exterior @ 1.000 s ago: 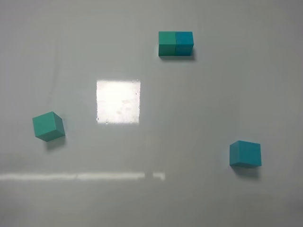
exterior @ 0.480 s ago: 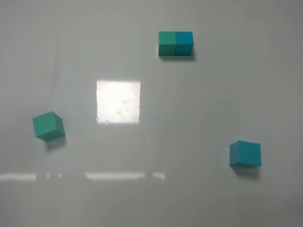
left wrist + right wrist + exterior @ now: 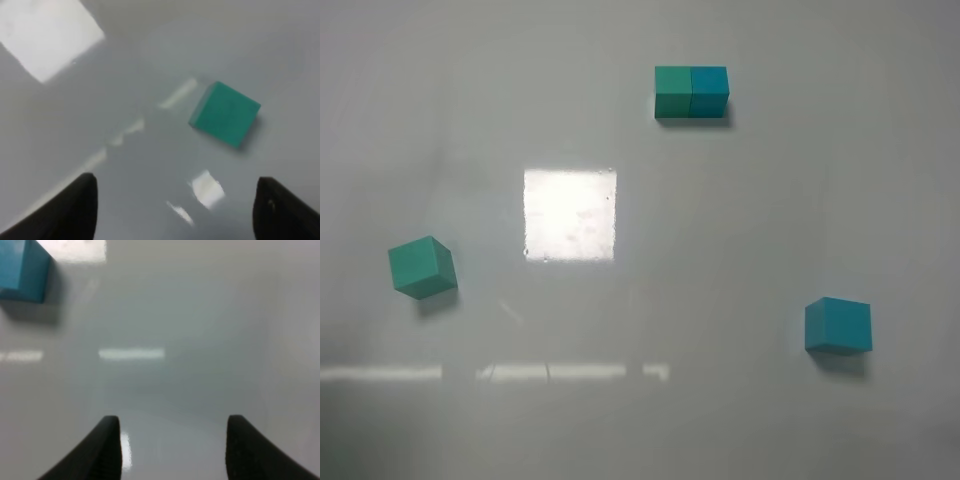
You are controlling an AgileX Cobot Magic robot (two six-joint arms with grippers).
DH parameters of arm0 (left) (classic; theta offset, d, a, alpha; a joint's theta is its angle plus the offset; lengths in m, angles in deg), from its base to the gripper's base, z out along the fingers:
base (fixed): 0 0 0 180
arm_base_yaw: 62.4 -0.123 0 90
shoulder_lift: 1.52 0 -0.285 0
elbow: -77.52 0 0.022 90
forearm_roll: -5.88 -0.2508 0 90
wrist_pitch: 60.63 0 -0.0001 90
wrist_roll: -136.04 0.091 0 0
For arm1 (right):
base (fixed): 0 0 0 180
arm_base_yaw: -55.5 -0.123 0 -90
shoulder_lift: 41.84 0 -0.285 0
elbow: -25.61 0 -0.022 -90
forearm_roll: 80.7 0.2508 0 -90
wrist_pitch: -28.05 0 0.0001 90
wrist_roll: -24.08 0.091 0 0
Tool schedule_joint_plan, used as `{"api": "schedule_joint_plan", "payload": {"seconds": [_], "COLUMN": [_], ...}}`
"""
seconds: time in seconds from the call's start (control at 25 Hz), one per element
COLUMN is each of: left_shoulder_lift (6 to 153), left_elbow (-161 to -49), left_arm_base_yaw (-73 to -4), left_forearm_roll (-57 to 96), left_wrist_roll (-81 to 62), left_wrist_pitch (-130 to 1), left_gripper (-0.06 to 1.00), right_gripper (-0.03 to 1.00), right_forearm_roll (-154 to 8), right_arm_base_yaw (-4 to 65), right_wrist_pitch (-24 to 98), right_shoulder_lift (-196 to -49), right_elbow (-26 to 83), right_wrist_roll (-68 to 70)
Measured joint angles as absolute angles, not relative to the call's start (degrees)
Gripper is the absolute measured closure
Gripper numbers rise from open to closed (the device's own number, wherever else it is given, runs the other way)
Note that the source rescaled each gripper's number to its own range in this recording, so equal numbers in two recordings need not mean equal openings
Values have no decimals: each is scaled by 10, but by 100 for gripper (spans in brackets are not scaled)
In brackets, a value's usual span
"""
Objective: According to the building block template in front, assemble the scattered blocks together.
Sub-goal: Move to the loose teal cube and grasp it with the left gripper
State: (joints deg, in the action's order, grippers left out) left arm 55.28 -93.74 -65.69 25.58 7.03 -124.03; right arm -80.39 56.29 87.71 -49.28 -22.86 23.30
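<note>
The building block template (image 3: 691, 92), a green and a blue cube joined side by side, lies at the far middle of the table. Of the scattered blocks, the green cube (image 3: 421, 267) sits at the left, turned askew, and the blue cube (image 3: 838, 325) at the right. Neither arm shows in the high view. In the left wrist view the green cube (image 3: 225, 120) lies ahead of my left gripper (image 3: 175, 182), whose jaws stand wide open and empty. In the right wrist view the blue cube (image 3: 22, 270) is far ahead and off to one side of my right gripper (image 3: 173, 420), which is open with nothing between its fingers.
The table (image 3: 740, 220) is glossy white. A bright square glare patch (image 3: 570, 215) lies on it between the blocks, and a thin light strip (image 3: 580, 372) runs along near its front edge.
The three block groups have not moved. Dark gaps in the left part of the front light strip have shifted.
</note>
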Motion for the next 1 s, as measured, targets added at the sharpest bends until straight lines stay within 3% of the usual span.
{"api": "schedule_joint_plan", "payload": {"seconds": [0.24,0.6,1.0], "left_shoulder_lift": [551,604,670], "left_elbow": [-939,-968,-973], "left_arm_base_yaw": [-631,-540,-307], "left_forearm_roll": [252,187,-60], "left_wrist_roll": [137,186,-6], "left_wrist_pitch": [-1231,-1151,-1151], "left_gripper": [5,10,11], "right_gripper": [72,72,72], "right_forearm_roll": [-804,-804,-804], "right_arm_base_yaw": [563,563,563], "right_wrist_pitch": [877,877,877], "right_shoulder_lift": [-493,-493,-493], "right_elbow": [-229,-229,-229], "right_wrist_roll": [233,233,233]}}
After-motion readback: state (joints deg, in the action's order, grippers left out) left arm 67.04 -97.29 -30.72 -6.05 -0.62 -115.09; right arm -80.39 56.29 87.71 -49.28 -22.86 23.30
